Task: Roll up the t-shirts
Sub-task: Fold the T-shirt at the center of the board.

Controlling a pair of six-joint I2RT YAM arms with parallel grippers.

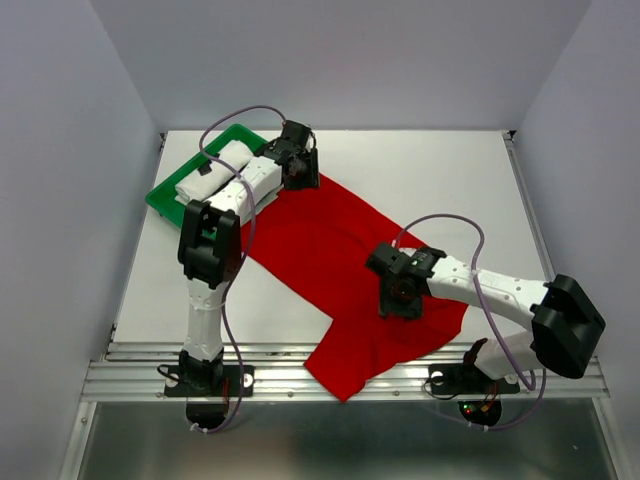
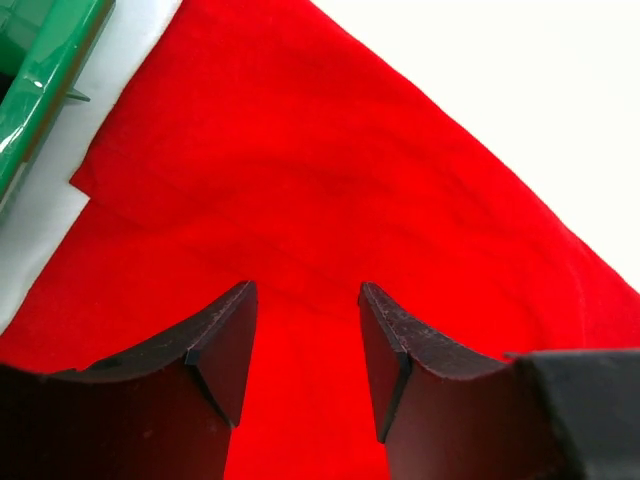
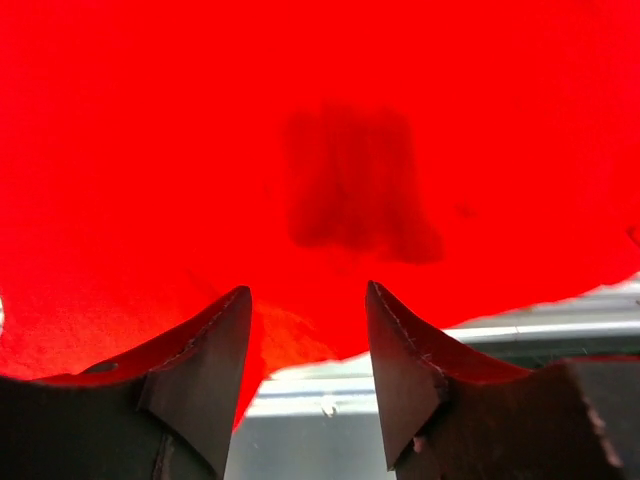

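Top external: red t-shirt (image 1: 330,255) spread flat just beside green tray (image 1: 163,197); rolled white t-shirt (image 1: 222,158) inside tray.
Left wrist: left gripper (image 2: 305,290) released, empty, above red t-shirt (image 2: 300,170) near tray (image 2: 40,85).
Right wrist: right gripper (image 3: 307,292) released, empty, above the shirt's (image 3: 300,120) edge, away from tray.

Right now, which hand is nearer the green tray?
Left. The left hand is over the far end of the red t-shirt, just beside the green tray; the right hand is over the shirt's near end, well away from it.
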